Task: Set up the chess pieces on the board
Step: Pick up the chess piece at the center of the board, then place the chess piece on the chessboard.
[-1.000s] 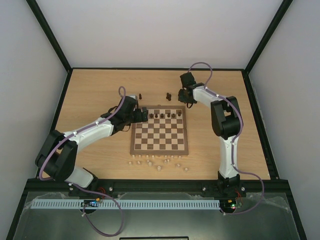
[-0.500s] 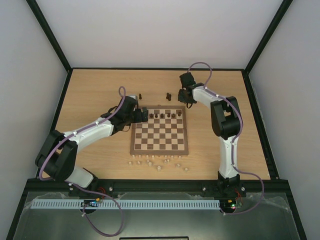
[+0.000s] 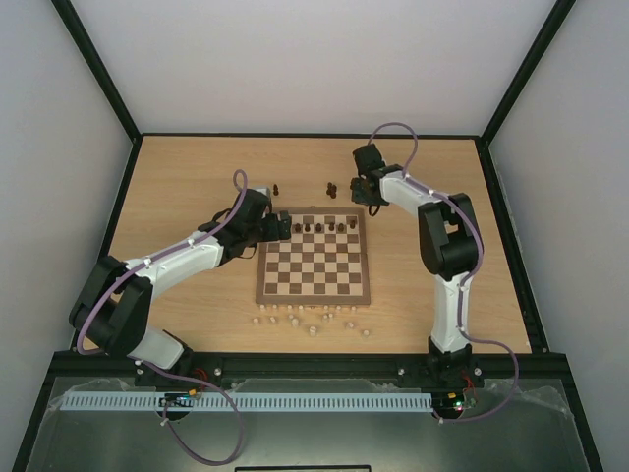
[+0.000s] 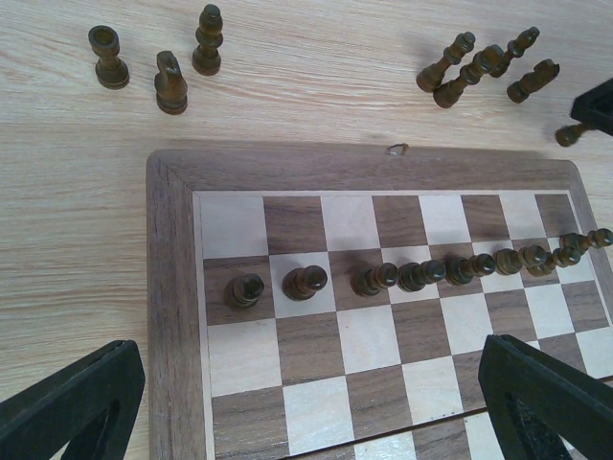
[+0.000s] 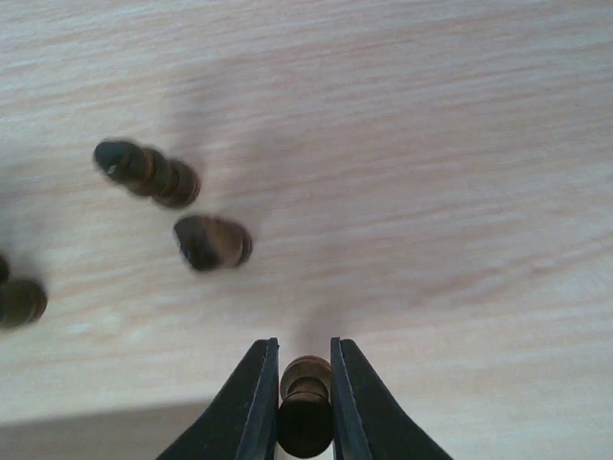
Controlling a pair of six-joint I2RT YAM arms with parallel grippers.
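Right fingers are clamped on one dark chess piece. The piece fills the gap between them and is seen end-on in the wrist view. It sits low over the counter, just beyond the far right corner of the board. Cannot tell whether its base touches the wood. Two loose dark pieces sit on the counter ahead of the grip (blurred, type unreadable), and another one shows at the left edge of that view.

Left fingers are spread wide and hold nothing. They hover above the far left part of the board. Below them is the pawn row: eight dark pawns on the second rank from the far edge, one per square, upright.

Off-board dark stock, from the left wrist view:
- Three standing pieces are on the counter beyond the far left corner, near each other but apart.
- A cluster of four sits further right, close together. Standing or tipped, cannot tell from this angle.
- One small piece is at the right edge, right beside a black part of the other arm. Cannot confirm whether it is the gripped one.

Pale pieces are scattered on the counter along the board's near edge, all off the board.
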